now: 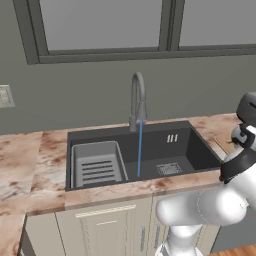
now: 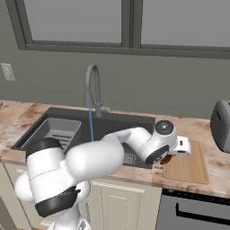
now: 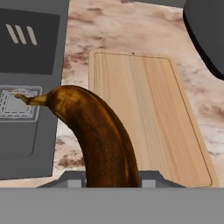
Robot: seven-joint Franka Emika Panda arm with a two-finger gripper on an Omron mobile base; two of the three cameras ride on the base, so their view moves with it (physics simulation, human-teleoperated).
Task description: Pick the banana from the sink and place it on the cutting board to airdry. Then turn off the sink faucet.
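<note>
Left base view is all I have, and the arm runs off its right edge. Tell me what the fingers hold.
Observer: In the hand view the fingers are shut on the banana, dark brown, stem pointing away.
Operator: Say where the cutting board lies.
Observer: The cutting board lies bare on the counter just right of the sink; in the right base view the banana hangs at its sink-side edge.
Operator: Name anything near it.
Observer: A dark appliance stands on the counter past the board's far side.
</note>
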